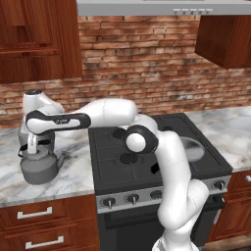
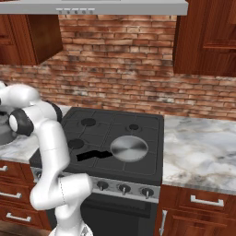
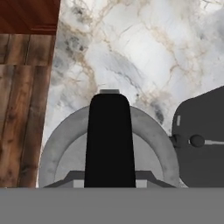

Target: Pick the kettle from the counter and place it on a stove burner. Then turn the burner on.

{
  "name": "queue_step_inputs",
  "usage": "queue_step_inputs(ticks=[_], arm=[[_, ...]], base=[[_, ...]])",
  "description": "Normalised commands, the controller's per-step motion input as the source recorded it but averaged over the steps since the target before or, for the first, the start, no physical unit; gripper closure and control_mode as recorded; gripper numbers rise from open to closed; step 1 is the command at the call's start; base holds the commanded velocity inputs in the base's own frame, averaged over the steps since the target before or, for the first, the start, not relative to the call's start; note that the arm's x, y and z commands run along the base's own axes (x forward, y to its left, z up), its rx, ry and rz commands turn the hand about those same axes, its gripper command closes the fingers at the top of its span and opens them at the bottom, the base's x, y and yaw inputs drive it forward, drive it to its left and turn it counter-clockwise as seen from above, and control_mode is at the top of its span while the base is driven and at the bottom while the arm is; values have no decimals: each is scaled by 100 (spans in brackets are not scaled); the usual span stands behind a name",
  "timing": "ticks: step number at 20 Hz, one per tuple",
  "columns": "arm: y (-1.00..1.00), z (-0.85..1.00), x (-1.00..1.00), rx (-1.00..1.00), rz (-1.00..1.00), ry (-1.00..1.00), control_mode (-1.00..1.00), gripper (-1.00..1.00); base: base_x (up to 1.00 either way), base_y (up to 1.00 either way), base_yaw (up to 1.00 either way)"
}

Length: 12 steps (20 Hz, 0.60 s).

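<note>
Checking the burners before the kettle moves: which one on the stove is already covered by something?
The front right burner: a round silver pan with a black handle sits on it. The back left burner and the small back right burner lie bare.

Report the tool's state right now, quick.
Tool: closed on the kettle's black handle; the kettle sits on the counter.
</note>
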Motion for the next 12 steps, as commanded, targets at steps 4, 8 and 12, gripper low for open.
queue_step_inputs(ticks=[4, 8, 12], arm=[[-11, 43, -17, 0, 1, 0, -100, 100], [-28, 30, -31, 0, 0, 0, -100, 100], [-48, 25, -46, 0, 0, -2, -100, 100]], base=[[0, 0, 0], [0, 0, 0], [0, 0, 0]])
